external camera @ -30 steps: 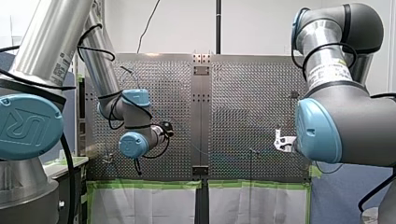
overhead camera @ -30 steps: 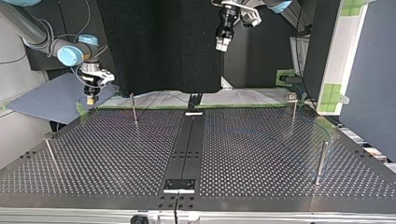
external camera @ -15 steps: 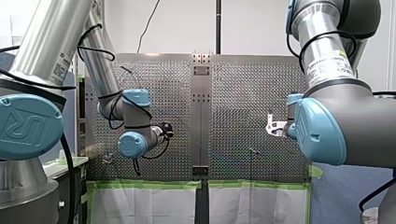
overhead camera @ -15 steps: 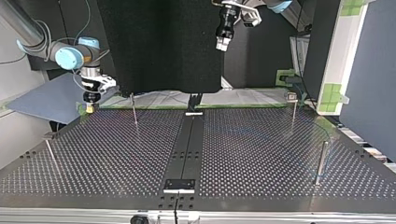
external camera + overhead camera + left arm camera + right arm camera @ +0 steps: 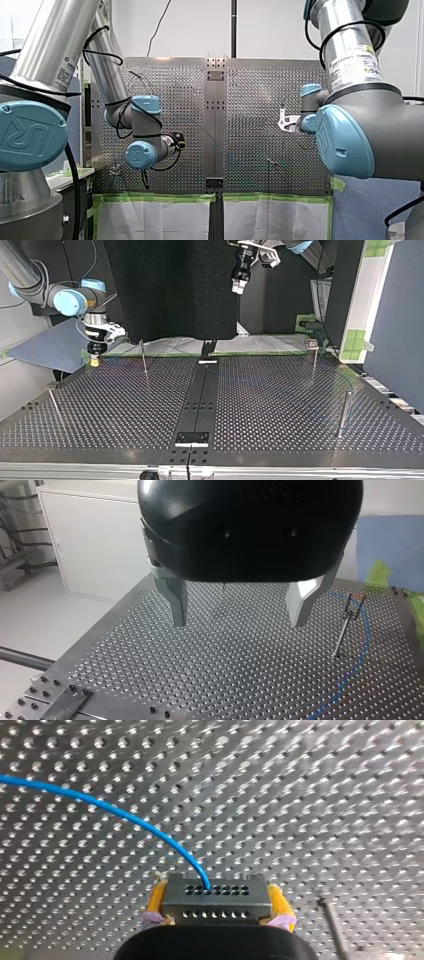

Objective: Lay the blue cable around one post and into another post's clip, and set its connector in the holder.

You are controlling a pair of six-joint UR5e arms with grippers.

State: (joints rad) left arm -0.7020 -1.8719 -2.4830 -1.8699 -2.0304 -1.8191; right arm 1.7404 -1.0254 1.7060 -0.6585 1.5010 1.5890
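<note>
While two arms reach over the perforated metal worktop (image 5: 260, 405), four thin upright metal posts (image 5: 143, 357) stand on it, with one thin blue cable (image 5: 125, 817) and one grey block connector (image 5: 216, 897). My right hand (image 5: 95, 359) is clamped on the connector, which sits between its yellow pads (image 5: 156, 900) near the worktop's far edge at the top view's left. Two rows of small holes mark the connector's face; the cable leaves an upper hole and arcs away. My left hand (image 5: 237, 617) hangs high, fingers apart, empty.
</note>
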